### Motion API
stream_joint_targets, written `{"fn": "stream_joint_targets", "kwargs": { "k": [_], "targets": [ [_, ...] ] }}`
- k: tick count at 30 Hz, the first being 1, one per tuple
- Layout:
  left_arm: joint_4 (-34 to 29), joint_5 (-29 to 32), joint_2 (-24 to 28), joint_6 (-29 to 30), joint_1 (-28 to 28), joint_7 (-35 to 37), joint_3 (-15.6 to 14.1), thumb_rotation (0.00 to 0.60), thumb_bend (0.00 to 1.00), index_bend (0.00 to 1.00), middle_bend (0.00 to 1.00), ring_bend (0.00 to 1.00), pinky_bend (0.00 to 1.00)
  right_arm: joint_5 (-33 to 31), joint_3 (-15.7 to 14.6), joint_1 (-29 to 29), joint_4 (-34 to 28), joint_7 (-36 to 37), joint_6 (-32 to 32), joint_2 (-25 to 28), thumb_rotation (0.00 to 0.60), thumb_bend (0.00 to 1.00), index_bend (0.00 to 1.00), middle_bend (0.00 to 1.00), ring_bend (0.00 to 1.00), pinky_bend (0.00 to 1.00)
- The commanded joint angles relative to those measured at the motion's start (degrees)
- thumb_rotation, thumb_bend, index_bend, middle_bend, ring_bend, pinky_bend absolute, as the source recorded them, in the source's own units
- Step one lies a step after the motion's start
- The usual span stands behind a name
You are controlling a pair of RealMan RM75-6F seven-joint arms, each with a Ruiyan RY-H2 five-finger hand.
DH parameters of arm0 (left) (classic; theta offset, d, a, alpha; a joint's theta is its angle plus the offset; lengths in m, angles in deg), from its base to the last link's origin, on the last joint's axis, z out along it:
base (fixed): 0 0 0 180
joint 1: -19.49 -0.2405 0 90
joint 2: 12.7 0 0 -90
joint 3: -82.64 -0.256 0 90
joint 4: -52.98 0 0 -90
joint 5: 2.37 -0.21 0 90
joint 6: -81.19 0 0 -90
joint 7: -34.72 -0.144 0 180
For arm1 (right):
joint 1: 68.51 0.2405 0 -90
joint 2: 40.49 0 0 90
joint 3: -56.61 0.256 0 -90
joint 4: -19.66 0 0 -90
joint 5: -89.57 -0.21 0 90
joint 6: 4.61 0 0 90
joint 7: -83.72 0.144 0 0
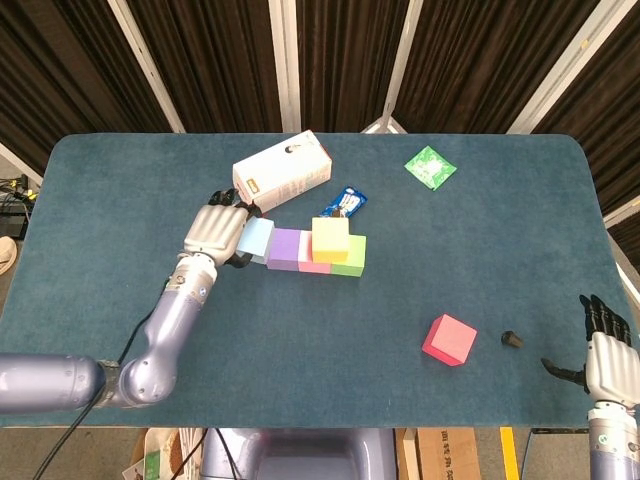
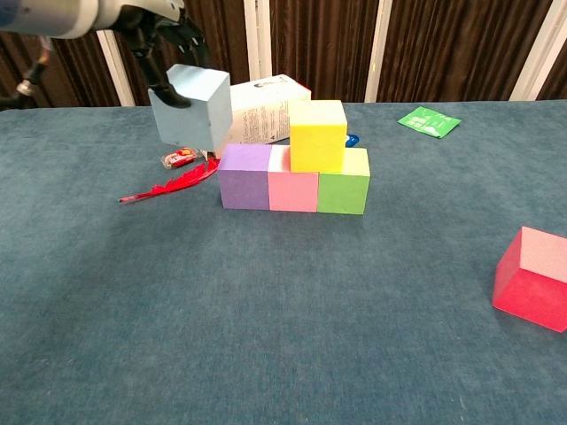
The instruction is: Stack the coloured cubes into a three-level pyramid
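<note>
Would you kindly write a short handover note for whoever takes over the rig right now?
Left hand holds the light blue cube in the air, just left of the purple cube.
Right hand is open and idle at the table's near right edge.
Done: purple, pink cube and green cube form the base; yellow cube sits on top.
Left: place the blue cube beside yellow, then the red cube on top.
</note>
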Motion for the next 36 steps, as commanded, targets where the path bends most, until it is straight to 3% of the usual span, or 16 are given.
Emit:
{"fn": "stream_joint_targets", "kwargs": {
  "k": [1,14,20,28,36],
  "targets": [
    [1.8,0.9,-1.7,0.9,0.6,-0.2,0.7,0.6,0.43,0.27,0.25,0.0,0.0,3.3,-1.1,-0.5,0.6,-1.0,2.3,0.1,0.6,0.09,0.0,0.0,0.0,0.0],
    [4.5,0.4,-3.0,1.9,-0.4,0.8,2.5,0.6,0.43,0.27,0.25,0.0,0.0,17.3,-5.3,-0.2,3.6,-5.6,7.3,0.4,0.6,0.09,0.0,0.0,0.0,0.0],
    [5.5,0.3,-4.1,2.4,-0.4,0.5,3.1,0.6,0.43,0.27,0.25,0.0,0.0,22.9,-6.8,0.4,3.9,-11.3,8.4,-0.1,0.6,0.09,0.0,0.0,0.0,0.0],
    [7.1,-0.3,-6.8,3.4,-0.1,-0.5,3.1,0.6,0.42,0.27,0.25,0.0,0.0,24.2,-8.2,1.4,1.9,-16.0,5.6,0.2,0.6,0.09,0.0,0.0,0.0,0.0],
    [8.4,-0.9,-9.6,5.2,-0.1,-0.6,4.0,0.6,0.42,0.27,0.25,0.0,0.0,23.9,-8.3,1.5,2.0,-16.0,4.8,0.2,0.6,0.09,0.0,0.0,0.0,0.0]
  ]
}}
